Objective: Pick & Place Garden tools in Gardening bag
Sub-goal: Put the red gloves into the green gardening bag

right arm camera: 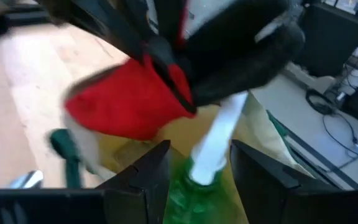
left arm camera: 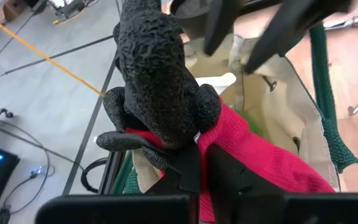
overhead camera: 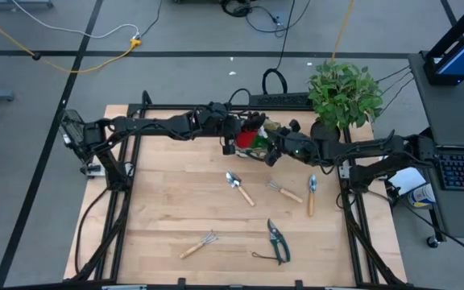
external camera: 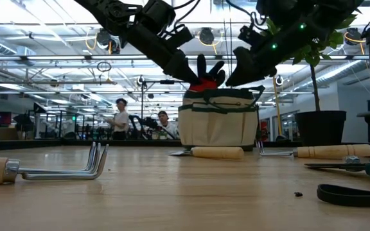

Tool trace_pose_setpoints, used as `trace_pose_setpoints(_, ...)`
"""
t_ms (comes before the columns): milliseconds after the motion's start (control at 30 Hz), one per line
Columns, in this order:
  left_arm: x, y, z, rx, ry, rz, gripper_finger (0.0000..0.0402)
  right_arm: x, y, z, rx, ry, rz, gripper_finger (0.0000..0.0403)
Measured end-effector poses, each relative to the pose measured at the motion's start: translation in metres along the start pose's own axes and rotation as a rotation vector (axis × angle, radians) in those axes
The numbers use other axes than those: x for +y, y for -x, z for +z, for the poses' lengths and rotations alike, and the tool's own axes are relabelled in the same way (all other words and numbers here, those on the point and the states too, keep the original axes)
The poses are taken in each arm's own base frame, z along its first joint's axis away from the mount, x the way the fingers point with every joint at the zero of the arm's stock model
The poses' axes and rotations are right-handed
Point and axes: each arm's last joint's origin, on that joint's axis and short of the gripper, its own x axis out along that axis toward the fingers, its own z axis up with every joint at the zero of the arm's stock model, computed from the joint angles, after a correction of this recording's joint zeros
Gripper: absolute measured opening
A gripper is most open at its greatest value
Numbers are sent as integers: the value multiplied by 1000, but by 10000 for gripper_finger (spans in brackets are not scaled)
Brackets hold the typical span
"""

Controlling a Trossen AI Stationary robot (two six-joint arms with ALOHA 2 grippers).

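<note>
Grey workshop floor with trailing cables surrounds a pale wooden table [overhead camera: 176, 201], and at the upper middle of the high view both arms meet over the gardening bag [external camera: 218, 125]. The left gripper [left arm camera: 191, 171] has its fingers pinched on a red-black glove [left arm camera: 166, 93], held just above the bag's open mouth. Soft and floppy, the glove looks light and should sag wherever it is not gripped; its rough rubber palm ought to resist slipping, so a pinch at the cuff or mid-palm seems enough. The right gripper [right arm camera: 194, 162] hangs over the bag with its fingers apart, straddling the white neck of a green spray bottle [right arm camera: 197, 180] that stands in the bag; whether they touch it I cannot tell. That bottle is probably smooth, rigid plastic and best taken at the neck. On the table in the lower half of the high view lie five stiff tools: two trowels [overhead camera: 238, 187] [overhead camera: 312, 193], one fork [overhead camera: 283, 190], one rake [overhead camera: 199, 244] and one pair of shears [overhead camera: 277, 240]. The four wooden-handled ones are likely easiest taken by the handles; the shears lie splayed and could pivot, and a cord trails beside them. One potted plant [overhead camera: 343, 95] stands at the upper right.
</note>
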Motion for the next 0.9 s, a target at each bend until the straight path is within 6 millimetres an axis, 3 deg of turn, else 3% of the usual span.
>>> trace_pose_setpoints(133, 0, 0, 1, -23, -3, -26, 14, -10, -5, -1, 10, -8, -25, 155)
trace_pose_setpoints(333, 0, 0, 1, -24, -2, -28, 22, -13, -20, -1, 2, -51, 141, 155)
trace_pose_setpoints(567, -1, 0, 1, -26, -3, -29, 8, -15, -35, -12, 39, -3, 14, 152)
trace_pose_setpoints(700, -1, 0, 1, -21, -3, -31, 19, -17, -35, -14, 46, 6, -58, 123)
trace_pose_setpoints(900, -5, 0, -6, 56, -4, -72, 17, -18, -36, -13, 41, 1, -56, 41)
